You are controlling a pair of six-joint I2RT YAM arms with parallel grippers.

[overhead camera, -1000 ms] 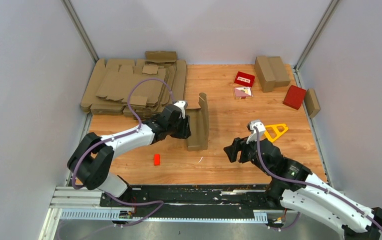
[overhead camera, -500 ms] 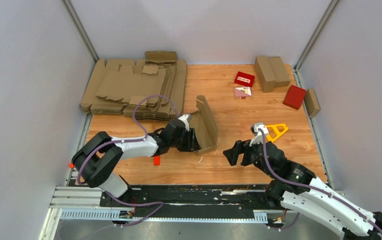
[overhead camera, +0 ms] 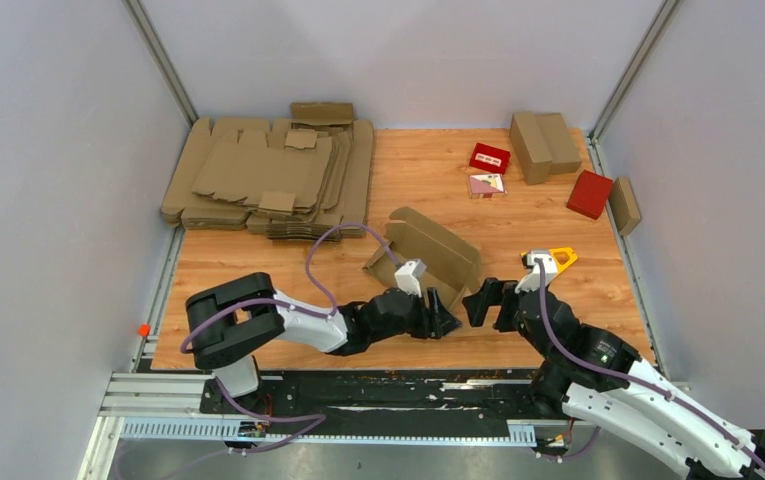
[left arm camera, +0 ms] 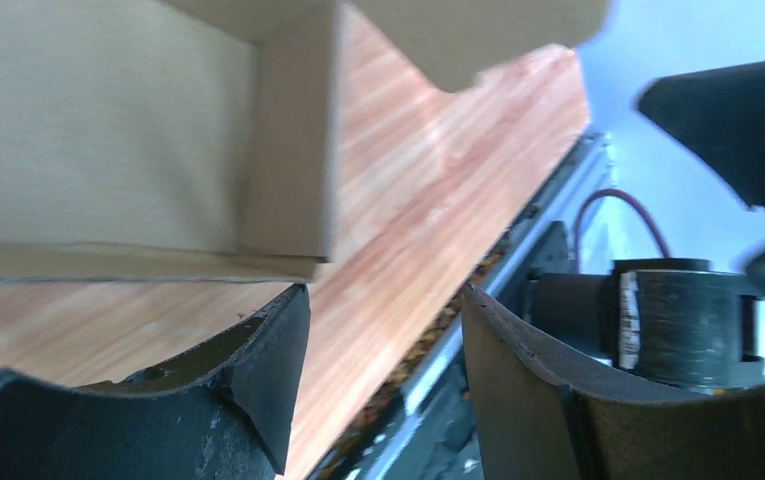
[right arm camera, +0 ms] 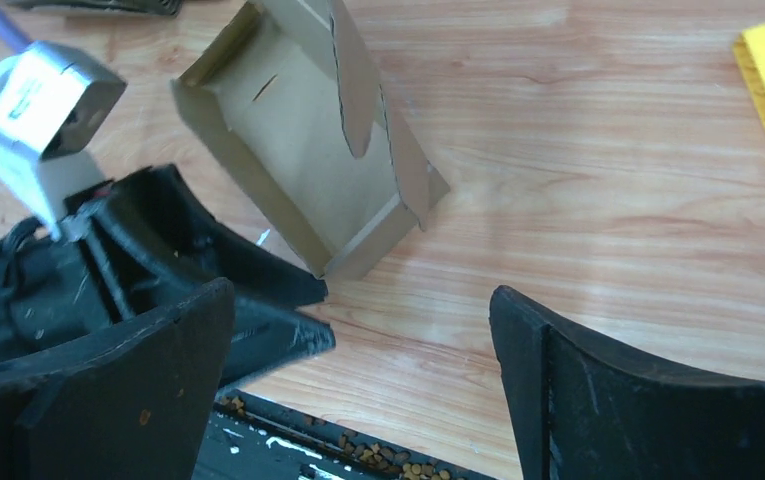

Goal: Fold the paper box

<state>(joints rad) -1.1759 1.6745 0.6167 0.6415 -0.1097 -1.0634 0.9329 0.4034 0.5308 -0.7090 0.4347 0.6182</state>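
Paper box (overhead camera: 438, 255) sits near-centre on worktop (overhead camera: 438, 170), half-folded: open trough, side walls up, one flap sticking out back-left.

Surroundings:
- Back-left: stack of flat cardboard blanks (overhead camera: 268, 175), a narrow gap from box.
- Back-right: two folded brown boxes (overhead camera: 543, 135). A 3rd brown box (overhead camera: 625, 205) is by the right wall.
- Two red boxes (overhead camera: 489, 157) (overhead camera: 590, 193) plus a small pink/white item (overhead camera: 486, 184) betw them and the centre.
- Yellow triangular frame (overhead camera: 558, 258) just behind the right wrist.

Left arm lies low along the near edge, cable looped over it. Left pincer (overhead camera: 446, 318) is at the box's near corner, fingers apart w/ bare worktop betw them, nothing gripped. Can't tell if the upper finger touches the box edge.

Right pincer (overhead camera: 485, 305) faces it, just beside, spread wide, empty. From the right wrist view, the left pincer is beside the box's near end.
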